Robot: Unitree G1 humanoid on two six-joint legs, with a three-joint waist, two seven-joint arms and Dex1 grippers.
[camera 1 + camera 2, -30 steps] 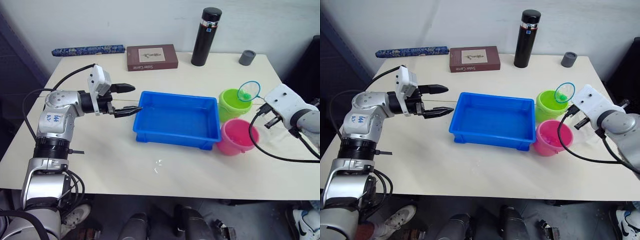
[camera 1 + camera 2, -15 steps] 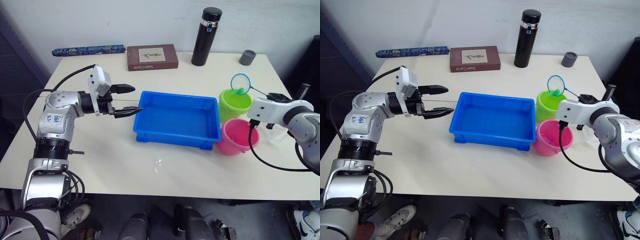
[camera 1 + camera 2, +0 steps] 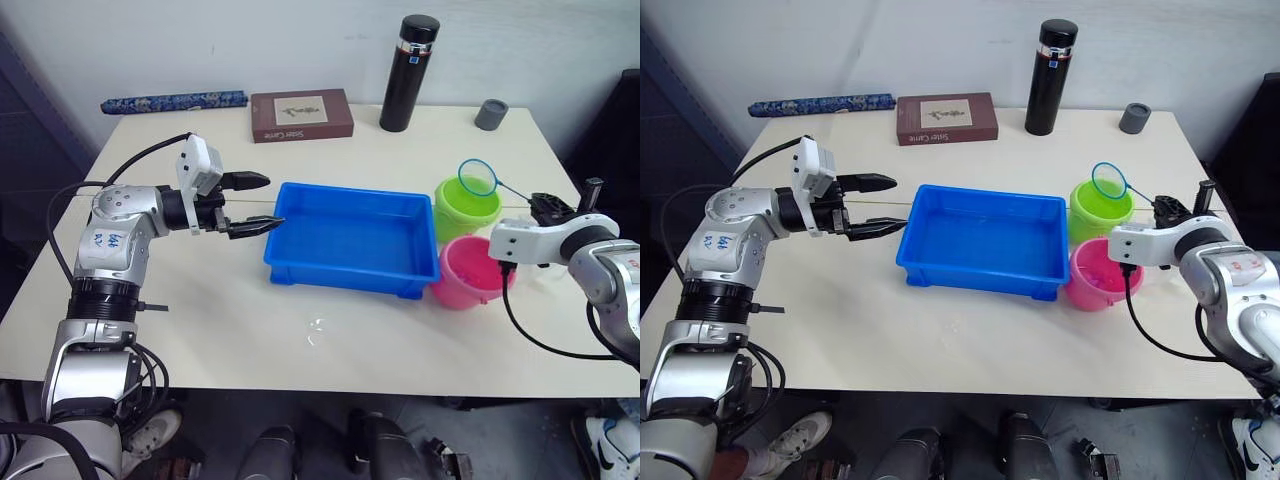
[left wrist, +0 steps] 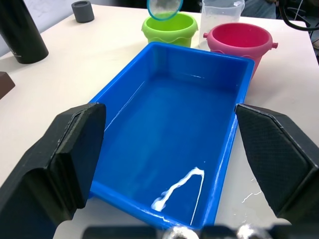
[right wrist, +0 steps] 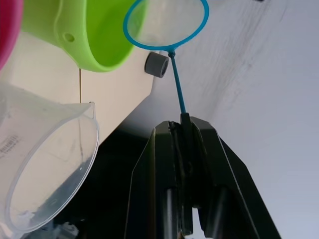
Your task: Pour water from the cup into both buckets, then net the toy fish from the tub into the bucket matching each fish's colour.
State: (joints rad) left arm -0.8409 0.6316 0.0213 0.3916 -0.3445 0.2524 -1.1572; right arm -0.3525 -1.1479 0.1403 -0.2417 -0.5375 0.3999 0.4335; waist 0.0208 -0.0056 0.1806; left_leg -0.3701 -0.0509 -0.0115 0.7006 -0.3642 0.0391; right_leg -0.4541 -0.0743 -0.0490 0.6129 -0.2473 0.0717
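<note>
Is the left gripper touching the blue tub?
Apart. The left wrist view shows the left gripper open, the tub showing between its fingers.

The tub [image 4: 224, 144] is showing glossy blue plastic, wet and glinting inside. The green bucket [image 4: 169, 30] and pink bucket [image 4: 239, 42] are looking like smooth, shiny plastic. The cup [image 5: 45, 164] is clear plastic. The net [image 5: 167, 22] is carrying fine pale mesh in a thin blue rim. The table [image 3: 400, 330] is looking matt and cream. The left gripper's pads [image 4: 279, 149] are showing textured black rubber.
</note>
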